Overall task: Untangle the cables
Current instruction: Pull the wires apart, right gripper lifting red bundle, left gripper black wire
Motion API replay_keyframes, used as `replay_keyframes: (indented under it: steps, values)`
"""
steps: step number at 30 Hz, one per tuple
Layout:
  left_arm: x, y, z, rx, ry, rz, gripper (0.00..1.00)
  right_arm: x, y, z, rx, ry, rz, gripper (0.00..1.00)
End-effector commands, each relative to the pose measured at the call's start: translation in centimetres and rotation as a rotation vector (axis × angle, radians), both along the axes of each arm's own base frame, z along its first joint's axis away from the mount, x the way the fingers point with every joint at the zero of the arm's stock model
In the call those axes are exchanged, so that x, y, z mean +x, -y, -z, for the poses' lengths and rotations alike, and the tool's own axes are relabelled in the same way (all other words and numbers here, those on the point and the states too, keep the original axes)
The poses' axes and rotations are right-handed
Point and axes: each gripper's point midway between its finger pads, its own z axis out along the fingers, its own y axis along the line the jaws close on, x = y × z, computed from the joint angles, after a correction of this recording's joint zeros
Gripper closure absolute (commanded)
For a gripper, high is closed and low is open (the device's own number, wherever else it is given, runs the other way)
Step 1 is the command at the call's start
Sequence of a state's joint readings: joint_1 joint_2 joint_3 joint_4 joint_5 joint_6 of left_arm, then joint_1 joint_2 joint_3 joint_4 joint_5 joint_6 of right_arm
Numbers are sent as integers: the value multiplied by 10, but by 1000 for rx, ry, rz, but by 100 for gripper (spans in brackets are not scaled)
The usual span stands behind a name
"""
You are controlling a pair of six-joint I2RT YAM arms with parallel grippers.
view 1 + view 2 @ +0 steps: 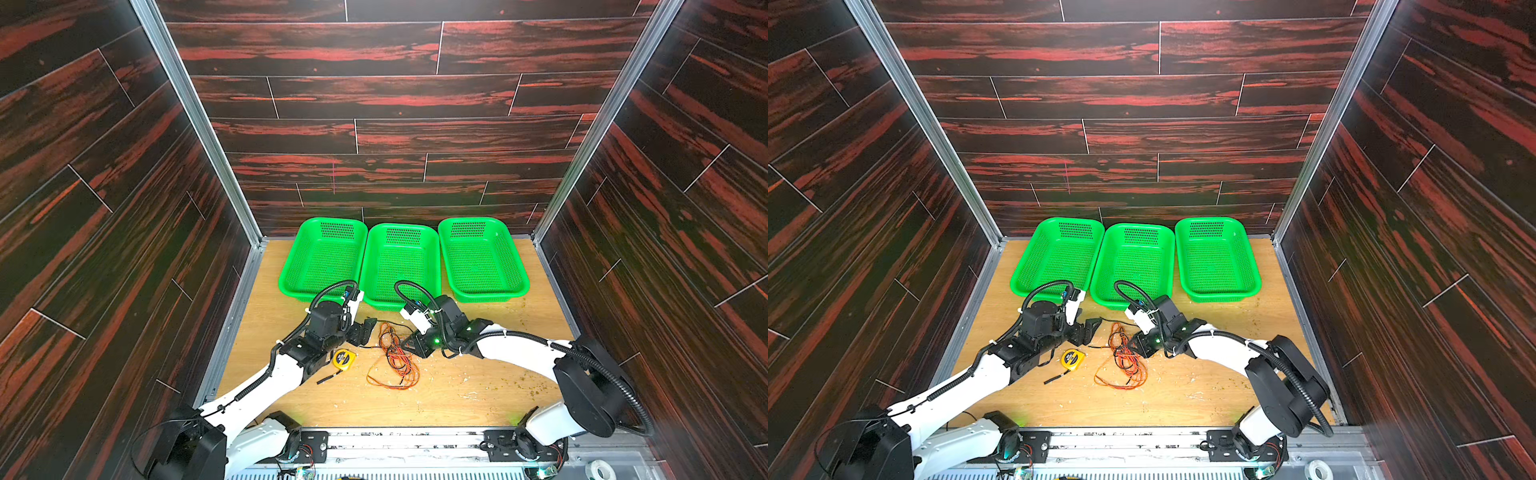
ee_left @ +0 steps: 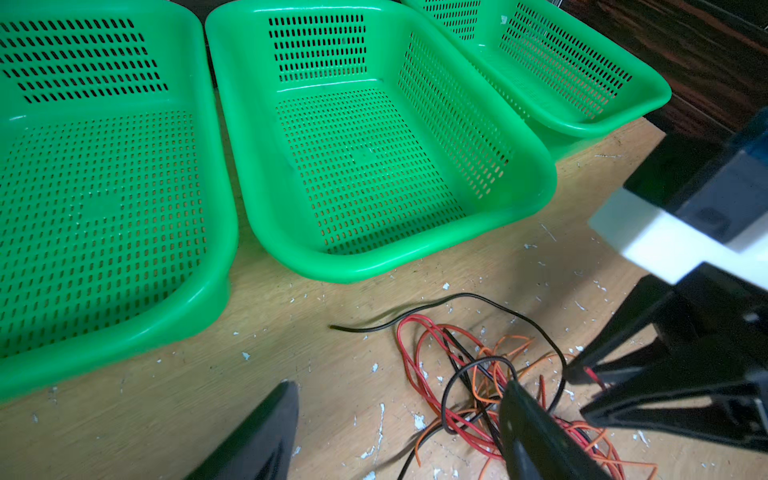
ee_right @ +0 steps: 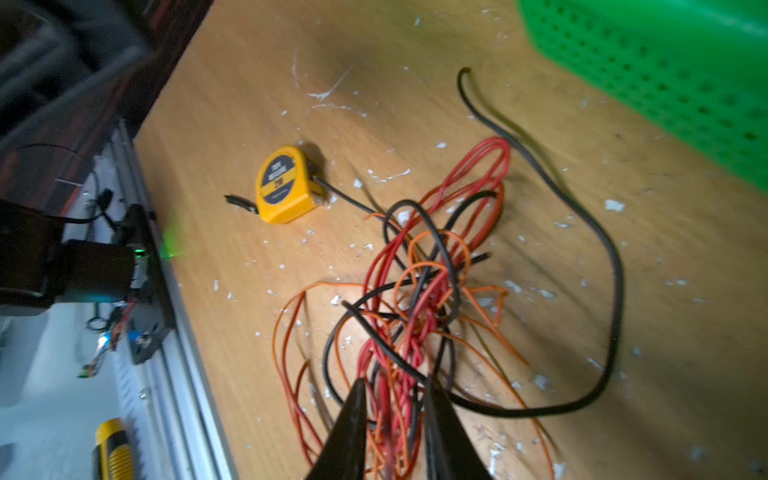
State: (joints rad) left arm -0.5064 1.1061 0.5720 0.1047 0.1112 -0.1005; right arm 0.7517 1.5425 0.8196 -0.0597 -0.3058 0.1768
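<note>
barely begun: cables (image 1: 395,357) all one red/orange/blk knot mid worktop (image 1: 457,399); left gripper (image 2: 401,386) wide open, empty; right gripper (image 3: 395,380) slightly parted astride strands, grip unclear.

Two arms, left arm (image 1: 286,372) and right arm (image 1: 515,349): white shells, black joints. Black ribbed hoses (image 1: 254,383) behind the jaws, fastened with white ties (image 1: 503,333). Green light (image 1: 436,340) just behind the right jaws. Black fingers (image 2: 536,440) on left gripper (image 2: 401,386) and right gripper (image 3: 395,379), tapering to points.

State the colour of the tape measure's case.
Yellow, with a dark label; the tape measure shows best in the right wrist view.
</note>
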Motion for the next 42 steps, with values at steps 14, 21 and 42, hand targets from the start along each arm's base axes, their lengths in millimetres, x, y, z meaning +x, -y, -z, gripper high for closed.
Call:
replay_keyframes:
  steps: [14, 21, 42]
  values:
    - [-35, 54, -6, 74, 121, 366, 19, 2, 8, -44, -23, 152, -56, 100]
    - [-34, 73, 4, 55, 142, 398, 19, -4, 0, -53, 31, 150, -105, 100]
    - [-9, 101, 37, 12, 112, 360, 21, -3, -8, -94, 119, 243, -131, 100]
